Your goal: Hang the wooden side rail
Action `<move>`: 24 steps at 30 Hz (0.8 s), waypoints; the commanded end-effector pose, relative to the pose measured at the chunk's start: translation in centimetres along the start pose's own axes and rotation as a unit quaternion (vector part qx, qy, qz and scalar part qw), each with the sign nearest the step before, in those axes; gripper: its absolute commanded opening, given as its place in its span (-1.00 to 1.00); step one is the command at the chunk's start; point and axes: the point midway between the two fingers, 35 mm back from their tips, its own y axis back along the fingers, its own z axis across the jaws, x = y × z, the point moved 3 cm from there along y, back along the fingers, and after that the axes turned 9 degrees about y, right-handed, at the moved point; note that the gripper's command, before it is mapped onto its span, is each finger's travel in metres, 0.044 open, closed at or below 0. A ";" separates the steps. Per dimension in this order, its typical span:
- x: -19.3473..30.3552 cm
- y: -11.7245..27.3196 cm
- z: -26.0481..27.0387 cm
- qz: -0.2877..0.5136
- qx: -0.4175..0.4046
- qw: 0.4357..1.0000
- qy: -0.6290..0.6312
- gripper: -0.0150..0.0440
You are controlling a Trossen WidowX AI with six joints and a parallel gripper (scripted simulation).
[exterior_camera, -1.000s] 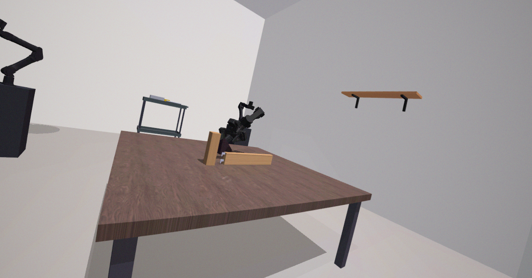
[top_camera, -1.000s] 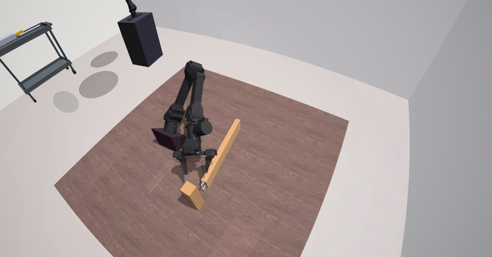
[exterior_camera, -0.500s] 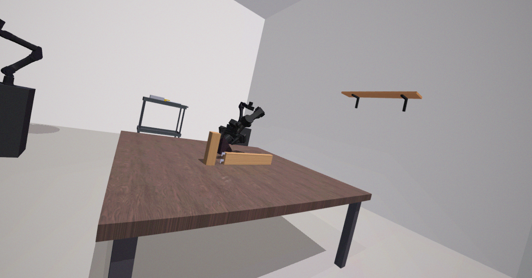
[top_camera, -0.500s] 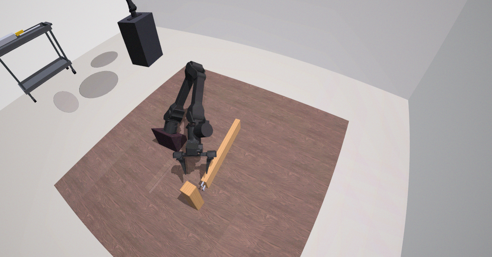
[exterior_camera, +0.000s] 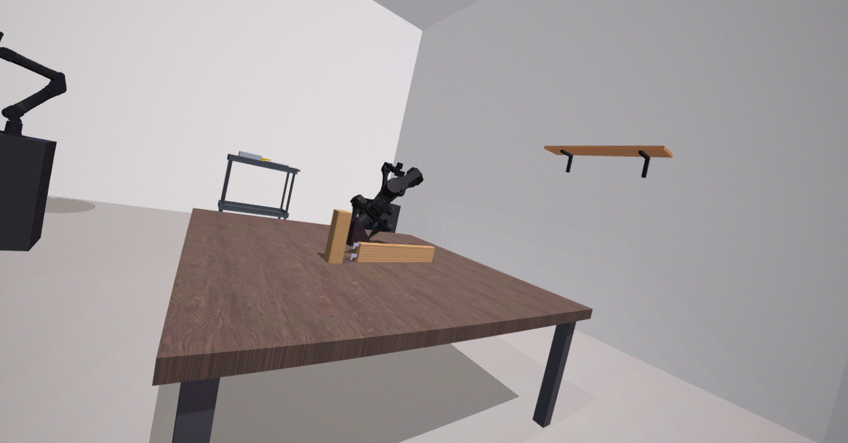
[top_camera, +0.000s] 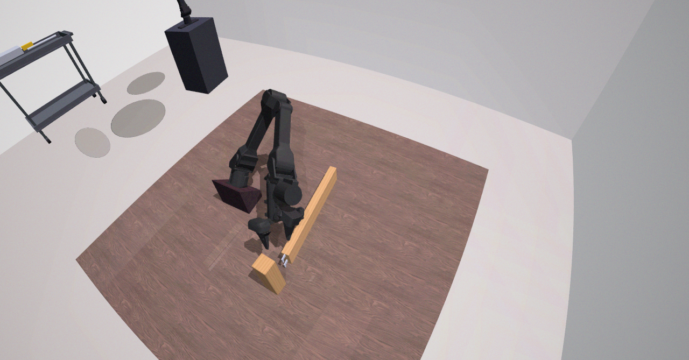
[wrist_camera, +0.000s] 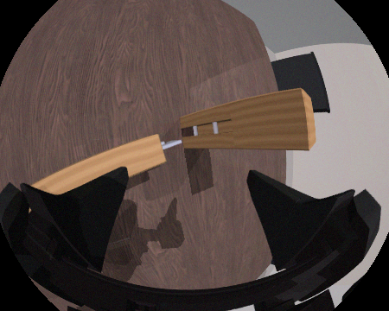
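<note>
The wooden side rail lies along the table. The steel hooks at its near end point toward the headboard post and are outside the slot, with a small gap in the exterior view. The post stands upright; two pins show in its slot. My gripper is wide open and empty, above the table beside the rail's hook end. In the wrist view, the left finger overlaps part of the rail.
A dark maroon wedge-shaped block sits at my arm's base, left of the rail. Away from the table stand a dark pedestal with another arm, a grey cart, and a wall shelf.
</note>
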 end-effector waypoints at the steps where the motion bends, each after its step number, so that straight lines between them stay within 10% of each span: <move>1: -1.2 0.7 0.3 0.025 -0.100 0.954 0.281 1.00; 24: -3.8 4.6 1.3 -0.159 -0.283 0.585 0.744 1.00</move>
